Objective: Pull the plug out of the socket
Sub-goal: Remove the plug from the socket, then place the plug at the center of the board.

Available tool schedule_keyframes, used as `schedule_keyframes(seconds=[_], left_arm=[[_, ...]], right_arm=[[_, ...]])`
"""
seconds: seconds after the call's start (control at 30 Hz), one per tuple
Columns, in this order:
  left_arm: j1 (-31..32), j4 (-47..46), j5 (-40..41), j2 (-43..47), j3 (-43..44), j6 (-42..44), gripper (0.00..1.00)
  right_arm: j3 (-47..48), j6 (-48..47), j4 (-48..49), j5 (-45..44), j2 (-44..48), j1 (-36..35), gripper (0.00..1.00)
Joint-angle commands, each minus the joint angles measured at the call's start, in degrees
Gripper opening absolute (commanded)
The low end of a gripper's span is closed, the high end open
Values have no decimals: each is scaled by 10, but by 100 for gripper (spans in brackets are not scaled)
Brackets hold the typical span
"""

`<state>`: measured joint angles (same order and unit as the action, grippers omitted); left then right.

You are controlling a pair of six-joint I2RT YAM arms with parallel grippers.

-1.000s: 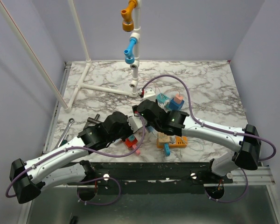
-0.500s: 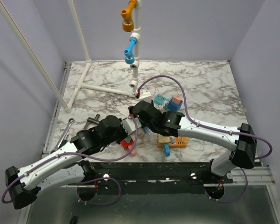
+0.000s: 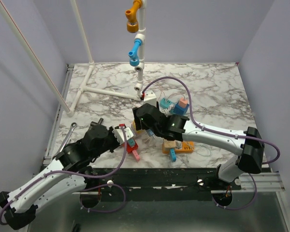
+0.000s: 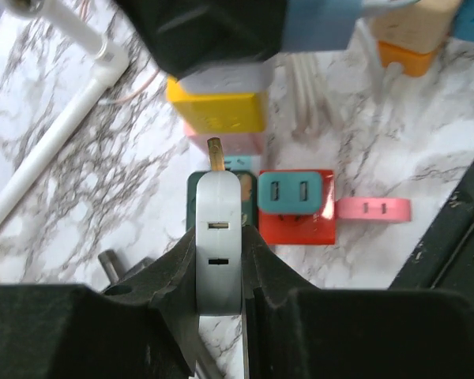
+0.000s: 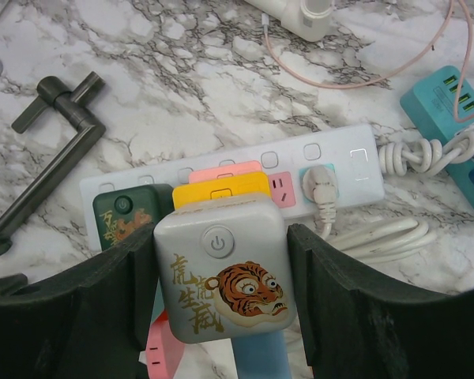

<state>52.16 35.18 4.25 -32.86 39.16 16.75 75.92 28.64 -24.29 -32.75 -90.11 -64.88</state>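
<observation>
Grip at both ends: pinches the white plug (image 4: pixel 219 253) in the left fingers (image 4: pixel 170 272), prong bared over the power strip (image 5: pixel 347 170) on the surface (image 5: pixel 182 63), and clamps the right fingers (image 5: pixel 340 292) on a tiger-printed adapter (image 5: pixel 221 276), held above that strip.

Two arms enter from the bottom of the top view: one left arm (image 3: pixel 63 169), one right arm (image 3: pixel 217 135). One socket (image 5: pixel 355 162) crosses the middle of the right wrist view. Along it sit one dark green block (image 5: pixel 126 215), one pink block (image 5: pixel 229 167), one yellow block (image 5: pixel 221 188) and one white corded plug (image 5: pixel 320 189). One tiger block (image 5: pixel 221 276) fills the lower centre. One T-handle tool (image 5: pixel 59 118) lies upper left, and one teal charger (image 5: pixel 442 95) is at the right edge. One grey plug (image 4: pixel 219 253) stands mid-frame in the left wrist view. One upright pipe (image 3: pixel 141 36) carries two levers: one orange lever (image 3: pixel 132 19), one blue lever (image 3: pixel 134 52).
</observation>
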Motion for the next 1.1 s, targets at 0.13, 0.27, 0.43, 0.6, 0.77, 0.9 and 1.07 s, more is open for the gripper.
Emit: schedule_keyframes(seconds=[0.13, 0.27, 0.43, 0.6, 0.77, 0.9, 1.07], left_arm=[[-334, 30, -118, -102, 30, 43, 0], [-412, 31, -140, -237, 85, 33, 0], [-444, -6, -134, -338, 106, 11, 0], [-477, -74, -121, -417, 127, 18, 0], [-485, -139, -69, -482, 150, 21, 1], [-488, -185, -39, -512, 152, 22, 3], [-488, -204, -8, -543, 144, 22, 21]], right_arm=[[-13, -17, -75, -50, -25, 14, 41], [-10, -12, -73, -42, -29, 14, 41], [-8, -11, -70, -40, -28, 14, 41], [-13, -9, -70, -37, -17, 14, 41], [-23, -8, -68, -36, -4, 13, 41], [-27, -7, -68, -33, 2, 13, 43], [-26, -5, -67, -29, 5, 13, 46]])
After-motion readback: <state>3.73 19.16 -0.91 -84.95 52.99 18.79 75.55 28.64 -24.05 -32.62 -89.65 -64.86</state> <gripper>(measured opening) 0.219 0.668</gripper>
